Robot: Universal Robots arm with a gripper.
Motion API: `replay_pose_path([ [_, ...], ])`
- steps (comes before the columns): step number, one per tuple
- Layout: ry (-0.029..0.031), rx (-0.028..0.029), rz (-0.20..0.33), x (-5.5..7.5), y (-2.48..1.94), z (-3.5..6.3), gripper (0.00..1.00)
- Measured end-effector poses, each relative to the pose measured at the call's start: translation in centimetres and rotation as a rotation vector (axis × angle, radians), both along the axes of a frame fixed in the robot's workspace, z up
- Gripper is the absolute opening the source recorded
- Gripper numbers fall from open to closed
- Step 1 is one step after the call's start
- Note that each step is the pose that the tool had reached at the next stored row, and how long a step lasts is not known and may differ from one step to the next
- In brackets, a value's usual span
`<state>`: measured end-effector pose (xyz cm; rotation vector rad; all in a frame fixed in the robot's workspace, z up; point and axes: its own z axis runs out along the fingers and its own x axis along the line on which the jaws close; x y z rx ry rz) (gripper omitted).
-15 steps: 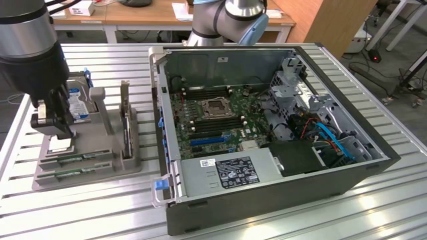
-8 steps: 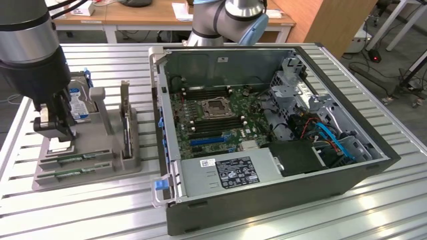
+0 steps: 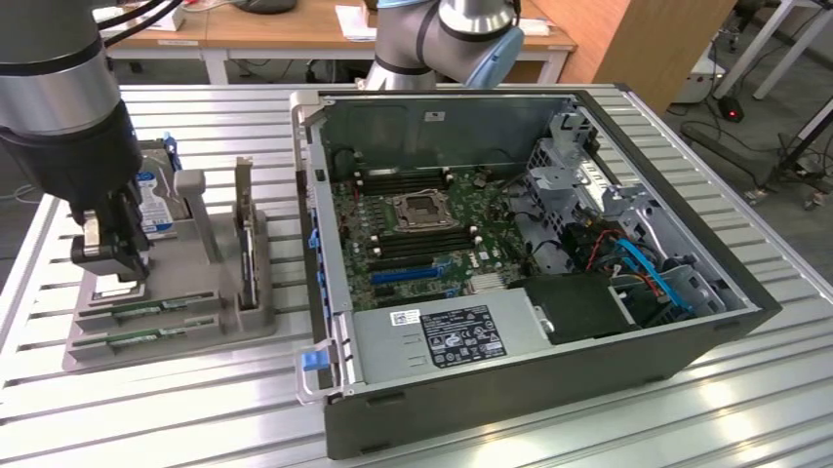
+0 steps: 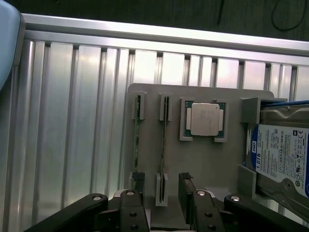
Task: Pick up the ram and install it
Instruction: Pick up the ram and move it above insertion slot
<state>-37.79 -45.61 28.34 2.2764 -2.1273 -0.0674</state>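
Note:
Two green ram sticks stand on edge in slots of a grey holder point(image 4: 203, 164). One ram stick point(image 4: 164, 140) runs between my fingers; the other point(image 4: 136, 140) lies just beside one fingertip point(image 4: 138, 180). My gripper point(image 4: 161, 191) hangs open above the holder's end, holding nothing. In the exterior view the gripper point(image 3: 111, 265) hovers over the holder point(image 3: 195, 327) at that view's left, with the ram sticks point(image 3: 150, 312) just below it. The open computer case point(image 3: 677, 336) sits to the right, its motherboard point(image 3: 416, 219) exposed.
A square silver processor chip point(image 4: 206, 119) rests in a recess of the holder. A hard drive with a blue label point(image 4: 282, 157) stands in the holder's far slot. Everything sits on a ribbed metal table point(image 3: 547, 434). Desks and cables lie beyond the table.

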Motion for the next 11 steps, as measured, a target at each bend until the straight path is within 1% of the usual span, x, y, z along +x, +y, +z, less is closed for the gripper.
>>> replay_pose_path([
  [11, 0.0, 0.0, 0.0, 0.0, 0.0, -0.7, 0.41],
])
